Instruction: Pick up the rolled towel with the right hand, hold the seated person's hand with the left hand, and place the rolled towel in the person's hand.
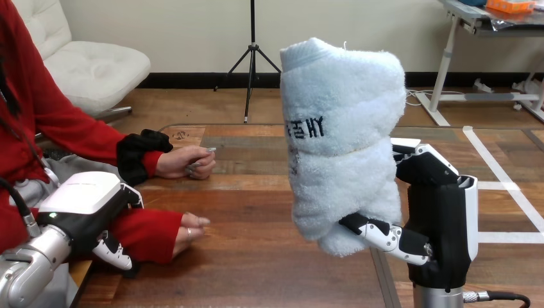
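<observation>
Right hand, fingers curled round its lower end, holds the pale blue, fluffy rolled towel upright above the wooden table, dark lettering showing.

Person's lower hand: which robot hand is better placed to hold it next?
Left. The left hand is close beside the person's lower hand; the right hand grips the towel.
</observation>
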